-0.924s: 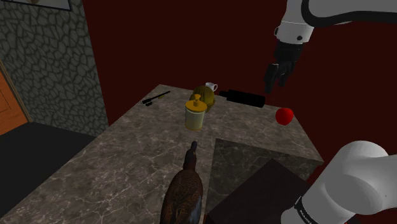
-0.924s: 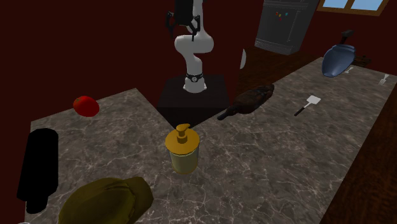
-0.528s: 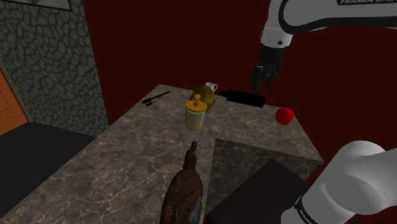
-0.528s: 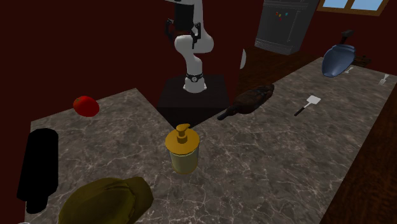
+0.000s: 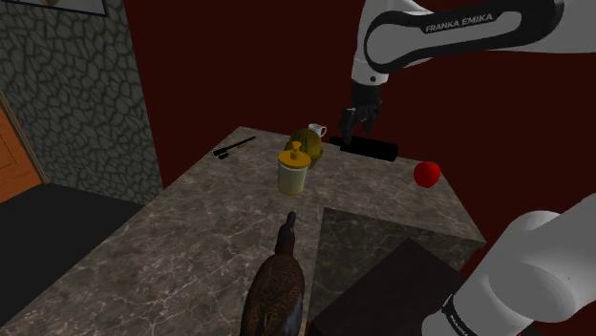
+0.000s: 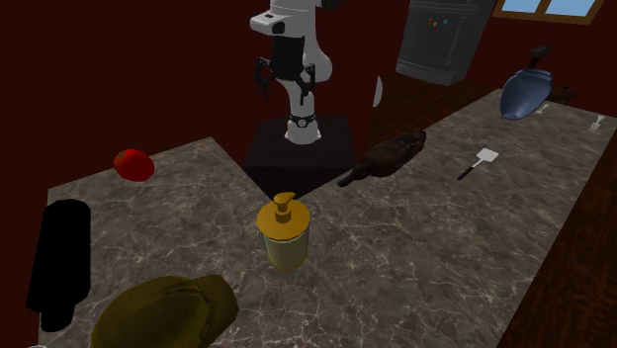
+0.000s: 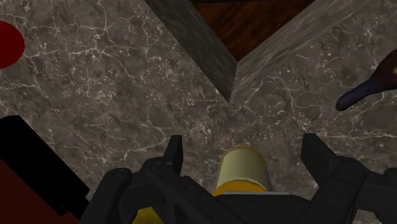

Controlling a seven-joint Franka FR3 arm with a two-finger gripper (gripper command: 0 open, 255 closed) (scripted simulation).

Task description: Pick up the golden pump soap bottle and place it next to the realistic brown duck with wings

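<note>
Golden soap bottle (image 5: 294, 172) on counter (image 5: 191, 239); "FRANKA EMIKA" on white arm (image 5: 449, 29)

Dim light. Dark red wall (image 5: 239, 67), grey cobbled stone wall (image 5: 67, 95), grey marbled tabletop (image 5: 191, 229), wood-framed window (image 6: 549, 8).

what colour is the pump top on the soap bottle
Golden yellow pump top, deeper than the paler bottle below; best in the second exterior view.

I noted a white, rounded arm (image 5: 535, 267) with dark joint bands (image 5: 457, 313). Dark lettering (image 5: 458, 21), "FRANKA EMIKA", ran along the upper link at one o'clock in the shoulder view. The gripper (image 5: 355, 129) was all black, with two blocky fingers (image 7: 175, 153).
</note>
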